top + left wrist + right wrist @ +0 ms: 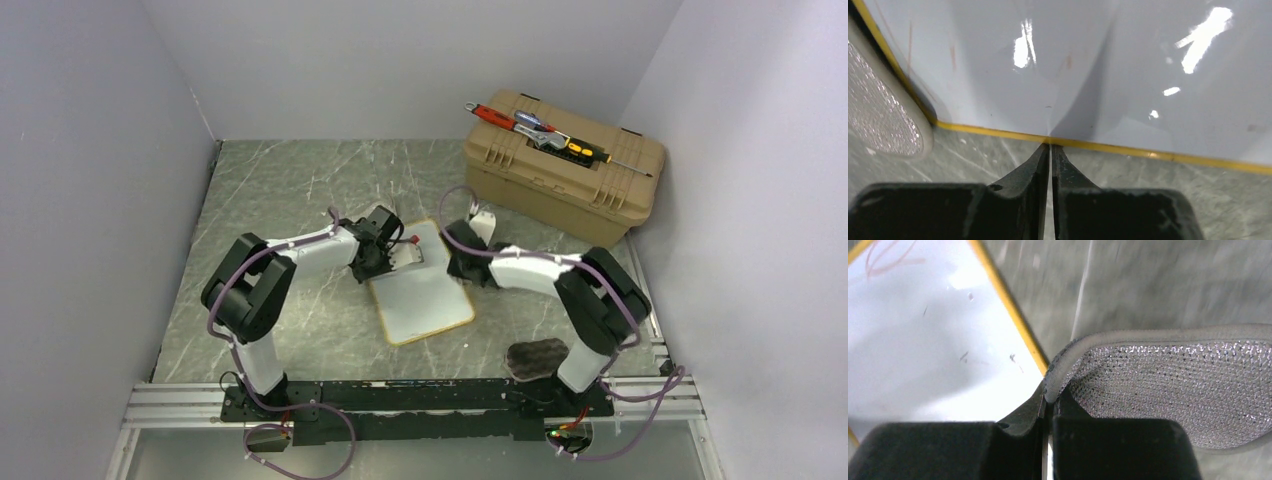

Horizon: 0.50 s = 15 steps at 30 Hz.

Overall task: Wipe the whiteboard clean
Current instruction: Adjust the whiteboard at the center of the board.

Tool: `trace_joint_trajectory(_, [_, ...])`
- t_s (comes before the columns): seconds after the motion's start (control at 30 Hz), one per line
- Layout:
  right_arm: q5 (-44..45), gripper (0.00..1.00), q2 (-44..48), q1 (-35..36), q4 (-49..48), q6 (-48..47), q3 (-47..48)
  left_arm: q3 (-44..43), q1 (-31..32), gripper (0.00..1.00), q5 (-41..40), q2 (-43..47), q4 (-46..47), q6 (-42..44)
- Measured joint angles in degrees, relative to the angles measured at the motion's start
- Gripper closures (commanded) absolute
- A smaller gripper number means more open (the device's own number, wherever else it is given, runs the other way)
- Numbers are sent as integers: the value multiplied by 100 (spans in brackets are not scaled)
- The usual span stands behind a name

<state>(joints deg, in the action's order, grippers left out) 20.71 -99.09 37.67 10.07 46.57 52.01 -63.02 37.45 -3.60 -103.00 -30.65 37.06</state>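
Left wrist view is showing the left gripper (1050,150) with fingers pressed nearly together, tips meeting the yellow frame of the whiteboard (1098,65). Whether they are bearing on it is hard to tell, and the board is running off the top and right. Across the frame's edge, the right gripper (1050,401) is pinching the rim of a silver mesh pad (1168,385). Beyond, the table (290,190) is stretching toward the upper left, with a tan toolbox (560,165) sitting upper right.

The whiteboard (1128,65) is glossy and smooth with a yellow rim, the pad (1168,390) rough silvery mesh cloth, the table (280,180) matt grey, stone-patterned.
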Motion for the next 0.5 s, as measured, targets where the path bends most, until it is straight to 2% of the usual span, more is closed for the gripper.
trace_joint_trajectory(0.17, [127, 100, 861, 1130, 160, 970, -870, 177, -173, 88, -136, 181, -291, 46])
trace_joint_trajectory(0.27, [-280, 100, 1272, 1628, 520, 1386, -1045, 205, -455, 85, 426, 337, -704, 39])
trace_joint_trajectory(0.37, [-820, 100, 1462, 1703, 1001, 1451, -1045, 111, -883, 81, 1318, 474, -1154, -4])
trace_joint_trajectory(0.5, [-1331, 100, 1502, 1093, 1749, 1154, -833, -575, -1593, 77, 2256, 481, -1801, -177])
